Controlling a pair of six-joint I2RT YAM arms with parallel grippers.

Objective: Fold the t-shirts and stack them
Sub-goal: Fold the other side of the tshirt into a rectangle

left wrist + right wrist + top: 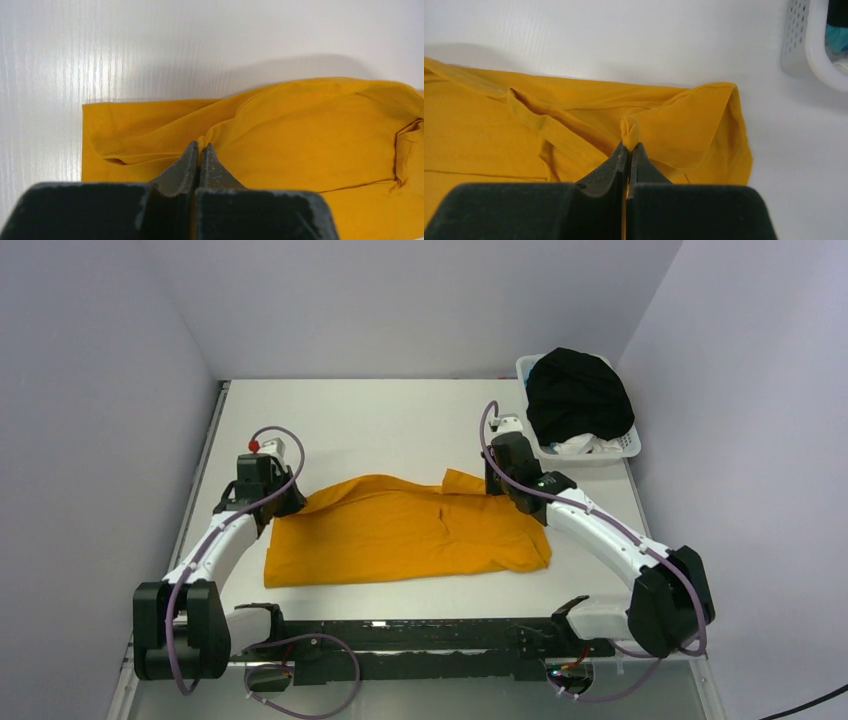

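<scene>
A mustard-orange t-shirt [400,530] lies spread across the middle of the table, partly doubled over along its far edge. My left gripper [283,495] is shut on the shirt's far left corner; in the left wrist view a pinch of orange cloth [250,130] sits between the closed tips of the left gripper [200,146]. At the far right corner my right gripper [497,480] is shut too, a small fold of the shirt [574,125] sticking up from the tips of the right gripper [629,145]. A black t-shirt [578,395] is heaped in the basket.
A white plastic basket [620,450] stands at the back right, close behind the right arm, with pale cloth under the black shirt; its perforated wall [796,40] shows in the right wrist view. The table's left edge [200,470] runs beside the left arm.
</scene>
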